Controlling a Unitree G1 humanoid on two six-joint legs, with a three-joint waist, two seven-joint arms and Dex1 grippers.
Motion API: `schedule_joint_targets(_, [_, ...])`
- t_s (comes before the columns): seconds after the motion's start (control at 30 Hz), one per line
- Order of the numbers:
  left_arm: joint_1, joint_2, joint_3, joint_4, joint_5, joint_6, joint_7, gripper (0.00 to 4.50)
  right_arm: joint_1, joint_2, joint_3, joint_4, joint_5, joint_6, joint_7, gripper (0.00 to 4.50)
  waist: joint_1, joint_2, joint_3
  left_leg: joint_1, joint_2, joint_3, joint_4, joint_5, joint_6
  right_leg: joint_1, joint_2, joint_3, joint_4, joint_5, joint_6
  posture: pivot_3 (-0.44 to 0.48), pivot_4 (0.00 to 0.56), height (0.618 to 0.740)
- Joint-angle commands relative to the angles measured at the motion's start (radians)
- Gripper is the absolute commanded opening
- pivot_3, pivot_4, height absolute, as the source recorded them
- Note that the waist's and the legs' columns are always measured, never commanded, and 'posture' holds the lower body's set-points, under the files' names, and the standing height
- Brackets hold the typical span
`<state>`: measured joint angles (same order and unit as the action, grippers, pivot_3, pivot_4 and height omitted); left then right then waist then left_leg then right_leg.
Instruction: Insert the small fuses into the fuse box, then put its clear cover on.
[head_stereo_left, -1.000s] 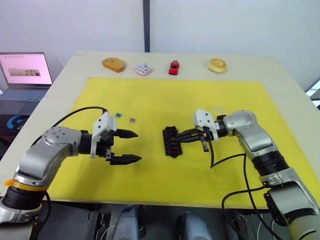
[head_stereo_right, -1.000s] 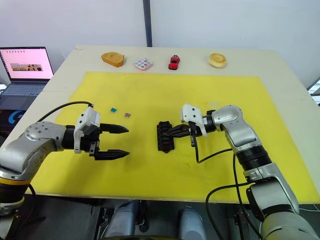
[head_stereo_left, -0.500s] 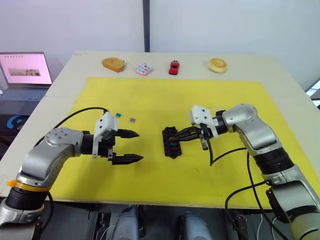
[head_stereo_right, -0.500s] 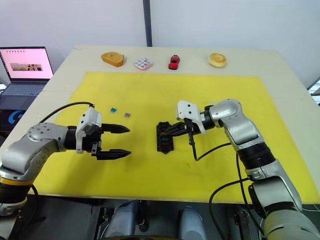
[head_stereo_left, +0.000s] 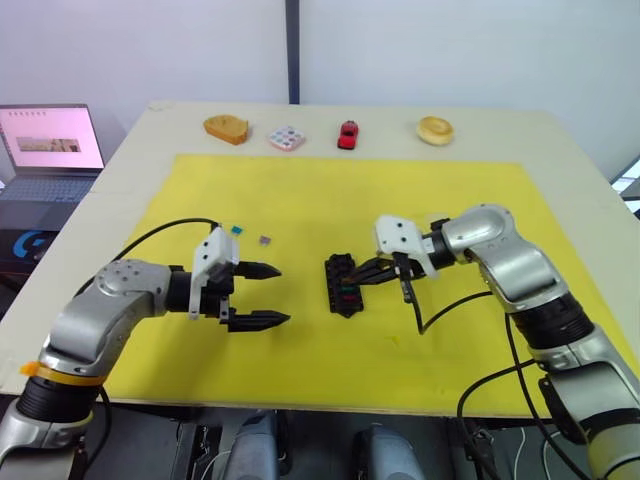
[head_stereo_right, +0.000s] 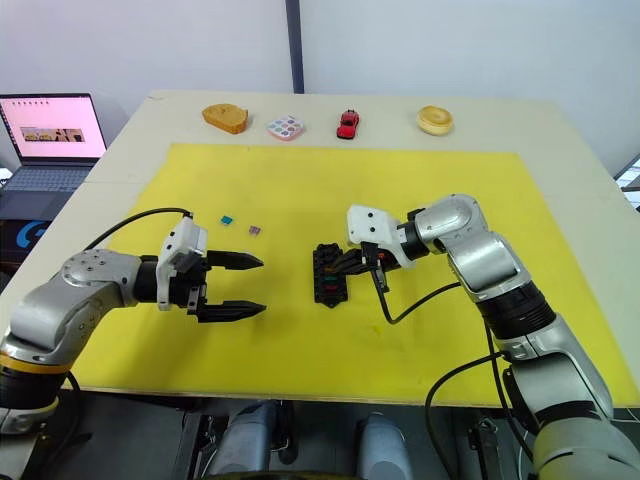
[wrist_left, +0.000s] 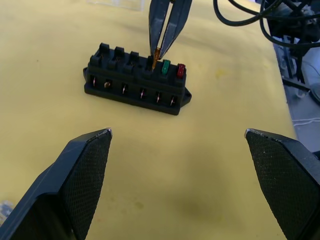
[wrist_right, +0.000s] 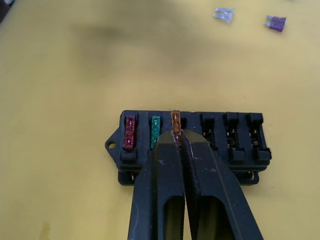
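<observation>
- From the head views, the right tool (head_stereo_right: 352, 262) at the fuse box (head_stereo_right: 328, 272) hides what it carries.
- The right wrist view settles it: its fingers are clamped on the amber fuse (wrist_right: 175, 121), at the third slot beside the green fuse (wrist_right: 155, 131) and red fuse (wrist_right: 129, 132).
- The left tool (head_stereo_left: 268, 294) hangs apart, fingers spread wide, holding nothing.
- A teal fuse (head_stereo_left: 237, 230) and purple fuse (head_stereo_left: 265, 240) lie loose on the yellow mat (head_stereo_left: 300, 200).
- The surface (head_stereo_left: 540, 135) carries a red toy car (head_stereo_left: 347, 134); a laptop (head_stereo_left: 50, 145) sits beside it.
</observation>
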<state>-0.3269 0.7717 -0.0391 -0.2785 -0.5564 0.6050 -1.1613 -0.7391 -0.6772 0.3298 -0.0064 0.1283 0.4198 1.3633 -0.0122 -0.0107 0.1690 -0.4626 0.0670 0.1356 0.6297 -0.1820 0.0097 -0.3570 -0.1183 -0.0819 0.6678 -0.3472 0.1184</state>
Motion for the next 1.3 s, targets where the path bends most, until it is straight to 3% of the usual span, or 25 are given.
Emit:
schedule_joint_targets(0.03, [-0.005,-0.004,0.003,-0.031,-0.012,-0.005,0.004,4.48,-0.03,-0.018,-0.001,-0.032,-0.014,0.005,-0.006,0.0,0.0,0.0,0.0,0.0,0.0,0.0,0.0,0.0,0.0,0.0,0.0,0.0,0.0,0.0,0.0,0.0,0.15,0.74])
schedule_joint_targets(1.3, [-0.001,-0.034,0.002,-0.023,-0.006,-0.01,0.023,4.48,-0.063,-0.039,0.096,-0.021,-0.09,0.074,-0.009,0.0,0.001,0.0,0.0,0.0,0.0,0.0,0.0,0.0,0.0,0.0,0.0,0.0,0.0,0.0,0.0,0.0,0.15,0.74])
